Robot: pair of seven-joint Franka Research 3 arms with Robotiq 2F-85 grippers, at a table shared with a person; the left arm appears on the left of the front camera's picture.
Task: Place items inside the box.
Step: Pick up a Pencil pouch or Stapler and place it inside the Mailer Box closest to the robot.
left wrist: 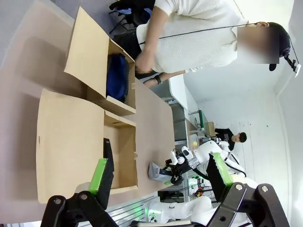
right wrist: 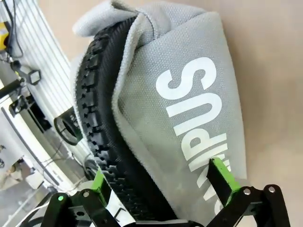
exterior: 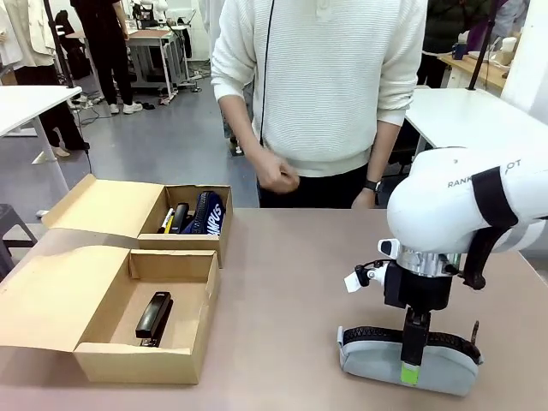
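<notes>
Right of the open brown cardboard box (exterior: pixel 137 364), the soft grey fabric pencil case with black zipper (exterior: pixel 372 360) lies flat; the right gripper (right wrist: pixel 160 177) straddles it, green-padded fingers spread wide, one each side. Left gripper (left wrist: pixel 158 165) gapes, empty.

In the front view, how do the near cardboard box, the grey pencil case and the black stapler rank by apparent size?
1. near cardboard box, flap included
2. grey pencil case
3. black stapler, clearly the smallest

Grey pencil case (exterior: pixel 445 366) on table (exterior: pixel 291 282); black stapler (exterior: pixel 154 317) in near box (exterior: pixel 145 364); navy pouch (exterior: pixel 205 212) far box (exterior: pixel 184 244).
</notes>
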